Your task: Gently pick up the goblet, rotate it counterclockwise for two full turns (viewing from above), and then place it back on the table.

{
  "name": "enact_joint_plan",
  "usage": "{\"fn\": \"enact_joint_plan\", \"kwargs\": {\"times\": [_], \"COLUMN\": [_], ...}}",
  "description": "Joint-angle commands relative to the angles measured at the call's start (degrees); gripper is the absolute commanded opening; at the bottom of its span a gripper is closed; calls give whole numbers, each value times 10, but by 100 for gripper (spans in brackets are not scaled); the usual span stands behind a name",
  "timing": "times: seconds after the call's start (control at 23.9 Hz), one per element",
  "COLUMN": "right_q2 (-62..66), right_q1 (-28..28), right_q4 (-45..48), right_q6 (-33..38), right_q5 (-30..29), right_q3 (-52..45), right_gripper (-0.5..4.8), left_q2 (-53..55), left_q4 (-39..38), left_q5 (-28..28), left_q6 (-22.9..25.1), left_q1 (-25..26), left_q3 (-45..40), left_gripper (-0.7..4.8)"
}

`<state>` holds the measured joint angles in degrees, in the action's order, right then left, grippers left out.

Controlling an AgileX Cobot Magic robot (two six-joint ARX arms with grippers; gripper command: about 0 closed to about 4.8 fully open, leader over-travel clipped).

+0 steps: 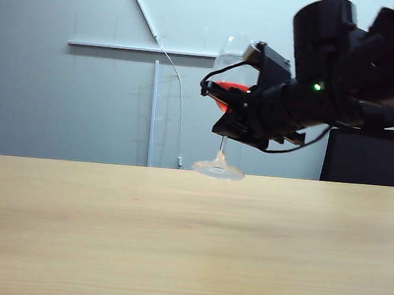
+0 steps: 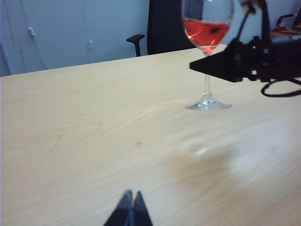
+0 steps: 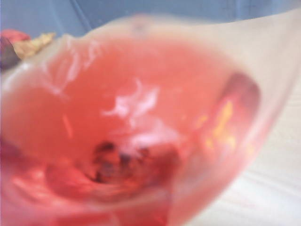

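Right gripper [image 1: 230,119] has its jaws clamped around the goblet [image 2: 207,28], near the stem's upper end, foot just above the desk [image 1: 107,229]. Left gripper [image 2: 130,207] sits low over the desk, jaws closed, empty.

The goblet [image 1: 223,132] was a tall clear stemmed glass with red liquid low in its bowl. It stood nearly upright with its thin stem inside the right claw [image 1: 222,115], its round foot below the claw, just above the pale wooden table [image 1: 175,242].
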<state>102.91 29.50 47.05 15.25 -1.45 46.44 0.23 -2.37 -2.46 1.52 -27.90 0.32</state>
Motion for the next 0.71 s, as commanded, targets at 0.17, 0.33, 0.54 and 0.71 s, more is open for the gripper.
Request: {"fn": "enact_joint_plan", "kwargs": {"times": [0.17, 0.33, 0.54, 0.71], "right_q2": [-6, -6, -6, -6], "right_q1": [27, 46, 77, 97], "right_q4": [-30, -25, 61, 151], "right_q6": [-120, -197, -237, -232], "right_q5": [30, 38, 18, -1], "right_q3": [38, 36, 17, -26], "right_gripper": [-5, -5, -5, -5], "left_q2": [1, 1, 1, 1], "left_q4": [7, 7, 7, 7], "left_q5": [-2, -2, -2, -2], "left_q6": [0, 0, 0, 0], "left_q1": [1, 0, 0, 0], "left_q3": [2, 2, 2, 2], "left_gripper": [-5, -5, -5, -5]}}
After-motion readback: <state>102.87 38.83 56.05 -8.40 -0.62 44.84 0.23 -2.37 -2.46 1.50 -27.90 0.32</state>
